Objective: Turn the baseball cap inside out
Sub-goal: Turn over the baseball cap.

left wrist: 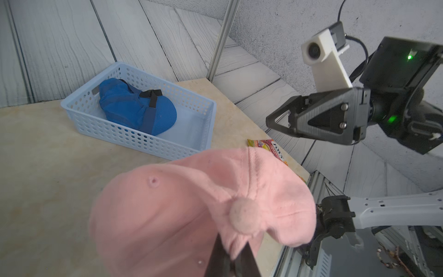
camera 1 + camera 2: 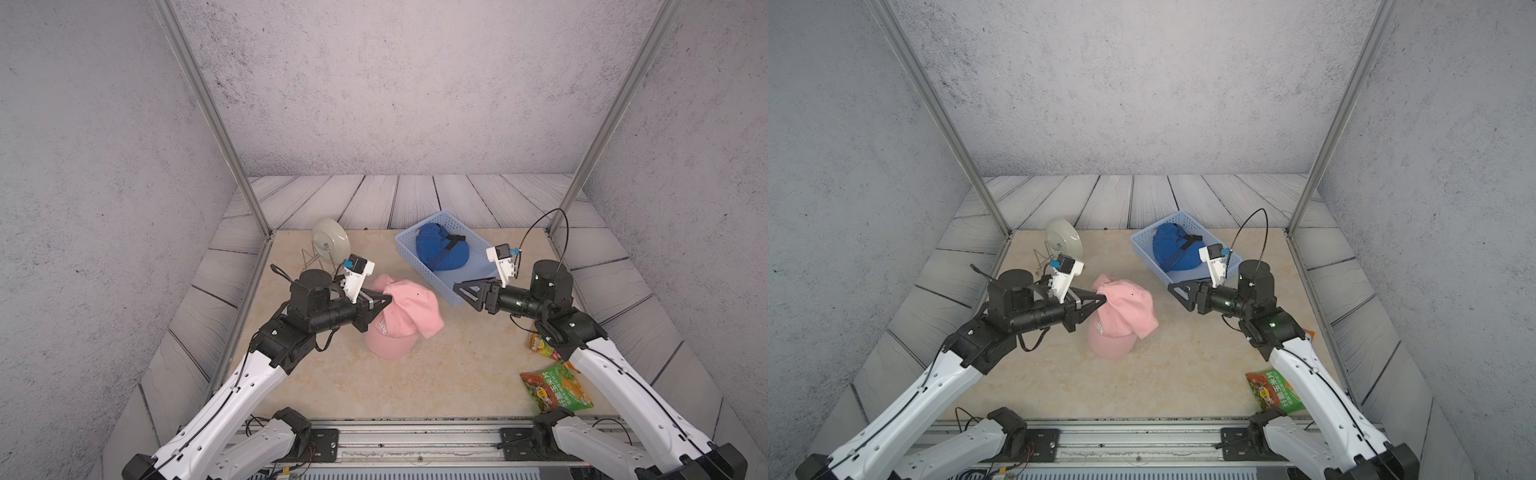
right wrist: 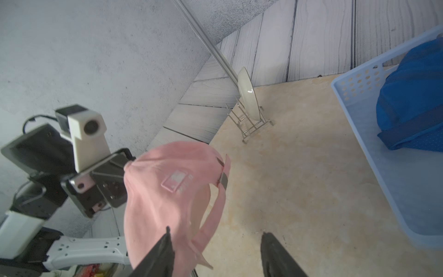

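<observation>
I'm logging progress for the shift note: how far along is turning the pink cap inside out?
Done: the left gripper is shut on the pink cap, holding its crown up. In hand: the right gripper stands open, apart from the cap. Left: the whole turn; the top button shows on the outside, so the crown is not yet inverted.

A robot lab cell is shown: the tabletop (image 2: 415,374) is enclosed by printed backdrop panels (image 2: 395,83) and aluminium posts (image 2: 209,112).
</observation>
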You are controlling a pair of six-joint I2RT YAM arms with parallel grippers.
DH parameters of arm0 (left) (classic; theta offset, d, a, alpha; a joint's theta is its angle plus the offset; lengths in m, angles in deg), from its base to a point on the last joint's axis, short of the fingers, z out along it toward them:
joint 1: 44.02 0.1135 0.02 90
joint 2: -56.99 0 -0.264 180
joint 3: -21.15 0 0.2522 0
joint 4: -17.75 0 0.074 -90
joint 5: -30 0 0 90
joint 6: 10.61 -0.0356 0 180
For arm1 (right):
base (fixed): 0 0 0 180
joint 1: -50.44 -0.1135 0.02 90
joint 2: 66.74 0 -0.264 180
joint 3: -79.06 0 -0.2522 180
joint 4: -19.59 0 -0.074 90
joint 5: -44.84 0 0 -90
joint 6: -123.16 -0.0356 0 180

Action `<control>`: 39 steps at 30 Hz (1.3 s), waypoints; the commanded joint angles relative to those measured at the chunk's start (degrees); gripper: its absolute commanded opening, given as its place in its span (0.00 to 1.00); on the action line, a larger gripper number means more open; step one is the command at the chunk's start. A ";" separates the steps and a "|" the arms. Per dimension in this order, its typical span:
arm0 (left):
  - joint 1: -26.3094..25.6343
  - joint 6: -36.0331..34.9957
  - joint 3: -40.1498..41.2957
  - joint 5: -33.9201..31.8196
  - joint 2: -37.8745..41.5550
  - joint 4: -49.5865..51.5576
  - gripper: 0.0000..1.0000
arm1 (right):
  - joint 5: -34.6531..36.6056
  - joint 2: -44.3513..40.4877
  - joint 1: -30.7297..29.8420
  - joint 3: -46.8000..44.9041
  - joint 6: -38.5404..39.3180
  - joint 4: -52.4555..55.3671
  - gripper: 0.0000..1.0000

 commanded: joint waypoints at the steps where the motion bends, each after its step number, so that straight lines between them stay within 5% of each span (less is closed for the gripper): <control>1: 0.55 3.11 -6.74 5.66 -2.59 6.10 0.00 | 0.81 -5.65 -0.18 -3.11 7.63 -2.47 0.69; 6: 0.45 1.67 -10.87 6.96 -5.06 12.10 0.00 | 1.43 -7.54 -0.46 -3.08 10.56 -5.39 0.77; 16: -2.53 -12.68 -20.96 -0.06 -11.86 32.27 0.00 | 8.10 1.32 -10.86 12.18 28.63 13.12 0.83; 28: -6.06 -18.32 -24.42 0.31 -15.78 35.41 0.00 | 9.15 14.08 -22.57 19.08 30.07 12.06 0.72; 36: -6.46 -19.78 -23.61 1.61 -14.96 33.48 0.00 | 4.53 18.07 -23.83 20.51 32.35 14.09 0.36; 39: -6.40 -18.59 -21.78 1.04 -13.67 30.76 0.00 | 3.64 18.47 -23.82 20.91 32.70 15.40 0.01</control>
